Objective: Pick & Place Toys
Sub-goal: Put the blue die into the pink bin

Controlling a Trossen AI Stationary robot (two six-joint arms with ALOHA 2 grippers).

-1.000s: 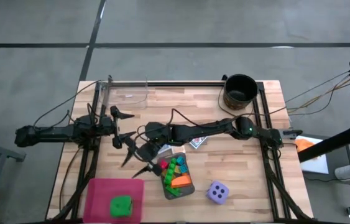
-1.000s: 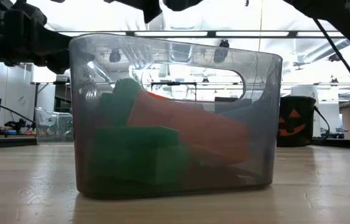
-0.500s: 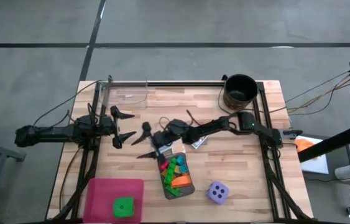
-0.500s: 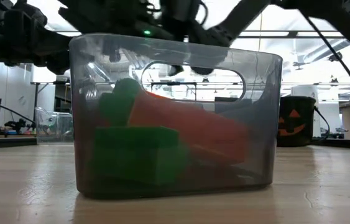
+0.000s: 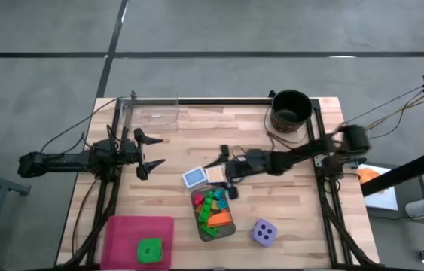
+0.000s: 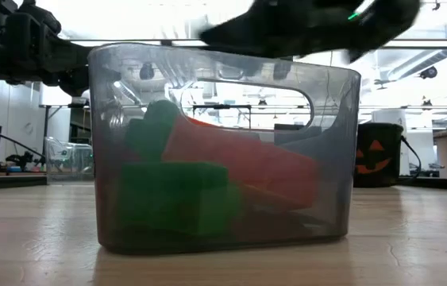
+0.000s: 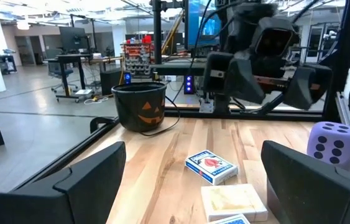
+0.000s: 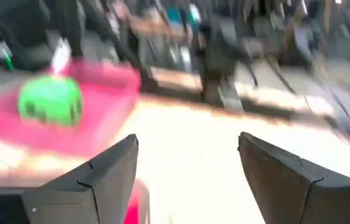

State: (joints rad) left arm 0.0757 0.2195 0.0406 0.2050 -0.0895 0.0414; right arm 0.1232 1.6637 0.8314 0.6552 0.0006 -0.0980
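Right gripper [image 5: 223,172] pulled back beside cards [image 5: 203,176], empty, fingers apart, left gripper [image 5: 151,153] released, unmoved

A wooden worktop [image 5: 287,192] is seen carrying a black bucket [image 5: 291,111] at the far right corner, a pink tray [image 5: 125,239] at the near left corner, a grey bin [image 5: 213,213], a purple die [image 5: 263,232], 3 card packs and a clear container [image 5: 154,113].

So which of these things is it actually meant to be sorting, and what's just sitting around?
Part of the job: coloured blocks, purple die, green die, cards.

Just lying about: black bucket, clear box, pink tray.
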